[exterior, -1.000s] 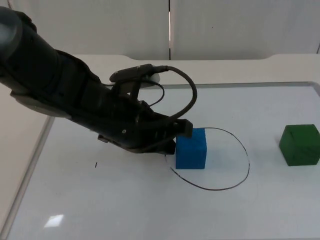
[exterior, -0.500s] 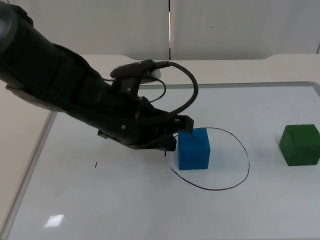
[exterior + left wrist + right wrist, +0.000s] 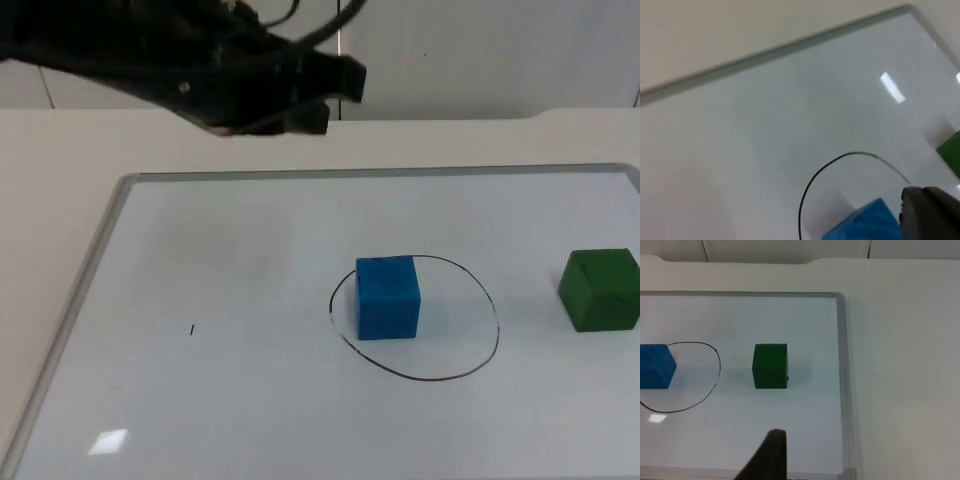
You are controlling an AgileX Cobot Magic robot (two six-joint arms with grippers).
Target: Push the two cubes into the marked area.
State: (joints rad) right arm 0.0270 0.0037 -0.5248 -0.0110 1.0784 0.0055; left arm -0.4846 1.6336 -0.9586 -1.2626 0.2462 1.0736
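Observation:
The blue cube (image 3: pixel 388 298) stands inside the black hand-drawn oval (image 3: pixel 497 330), in its left part, close to the line. The green cube (image 3: pixel 600 290) rests outside the oval, near the whiteboard's right edge. My left gripper (image 3: pixel 335 88) hangs high above the far edge of the board, well clear of both cubes. The left wrist view looks down on the blue cube (image 3: pixel 865 225), the oval line (image 3: pixel 850 155) and a sliver of the green cube (image 3: pixel 952 152). My right gripper (image 3: pixel 769 456) waits in front of the green cube (image 3: pixel 770 366), with the blue cube (image 3: pixel 655 373) off to the left inside the oval (image 3: pixel 716 371).
The cubes lie on a whiteboard with a raised grey frame (image 3: pixel 110 215) on the table. The frame (image 3: pixel 842 365) runs close beside the green cube. A small pen mark (image 3: pixel 192 329) shows on the board's left half.
The left arm has lifted off the blue cube and drawn back up toward the far edge. The blue cube was nudged slightly right and now stands free inside the oval.

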